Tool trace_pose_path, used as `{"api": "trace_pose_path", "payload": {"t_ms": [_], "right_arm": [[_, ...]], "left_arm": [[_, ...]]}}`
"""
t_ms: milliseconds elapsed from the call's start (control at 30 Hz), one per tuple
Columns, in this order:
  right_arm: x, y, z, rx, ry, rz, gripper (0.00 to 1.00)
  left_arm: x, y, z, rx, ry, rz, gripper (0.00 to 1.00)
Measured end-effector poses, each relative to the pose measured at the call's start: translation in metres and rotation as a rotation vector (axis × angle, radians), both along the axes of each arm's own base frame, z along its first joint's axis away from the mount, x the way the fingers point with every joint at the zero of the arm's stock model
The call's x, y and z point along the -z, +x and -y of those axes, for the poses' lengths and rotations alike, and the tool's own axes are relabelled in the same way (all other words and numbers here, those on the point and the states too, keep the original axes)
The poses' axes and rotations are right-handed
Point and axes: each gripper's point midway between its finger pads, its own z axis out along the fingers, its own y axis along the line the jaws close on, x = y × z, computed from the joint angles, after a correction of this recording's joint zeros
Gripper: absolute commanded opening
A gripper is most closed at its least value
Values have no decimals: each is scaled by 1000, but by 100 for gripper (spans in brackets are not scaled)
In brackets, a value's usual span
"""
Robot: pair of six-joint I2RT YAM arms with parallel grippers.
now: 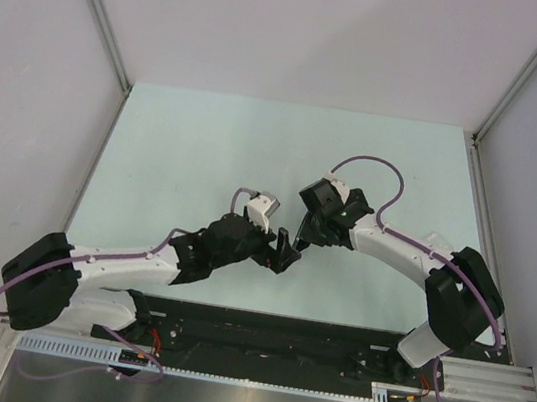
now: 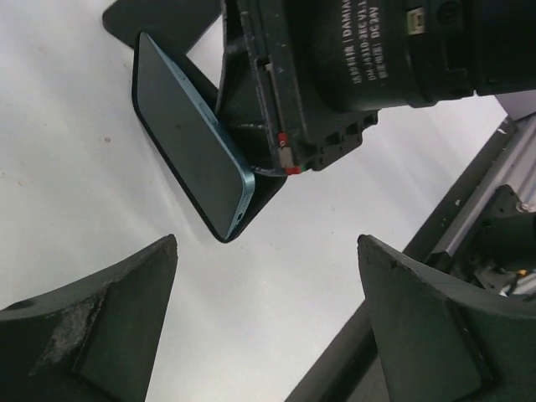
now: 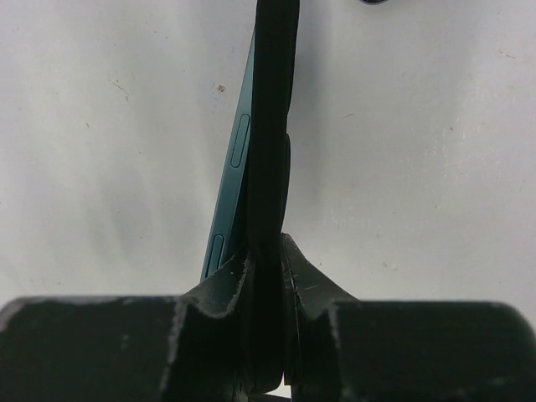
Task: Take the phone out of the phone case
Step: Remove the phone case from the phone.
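1. Locate the right end effector near the middle of the bench. Its fingers are clenched on the black phone case, which stands edge-on between them in the right wrist view and is lifted clear of the bench surface.

2. Locate the phone. It sits against the case in the right arm's grasp. In the left wrist view you see its dark glass face and a teal edge, with one lower corner pointing toward the left arm. In the right wrist view its teal side, carrying two side buttons, lies just left of the case. The near end of the phone, beside the fingers, is angled away from the case, while the far end stays close to it. Whether the far end is seated in the case cannot be determined.

3. Check the left end effector. It is released, with its fingers spread wide and nothing between them. It faces the phone at close range and is not touching it.
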Motion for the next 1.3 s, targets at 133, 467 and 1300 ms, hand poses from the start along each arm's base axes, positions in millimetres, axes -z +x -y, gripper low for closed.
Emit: {"api": "trace_pose_path", "payload": {"t_ms": [133, 467, 1300], "right_arm": [[0, 0, 0, -1, 5, -3, 0], [-2, 0, -2, -6, 25, -15, 0], [-9, 3, -2, 0, 53, -3, 0]], "left_arm": [[0, 4, 6, -26, 42, 53, 86], [17, 28, 1, -117, 85, 142, 72], [30, 36, 7, -211, 159, 190, 59]]}}
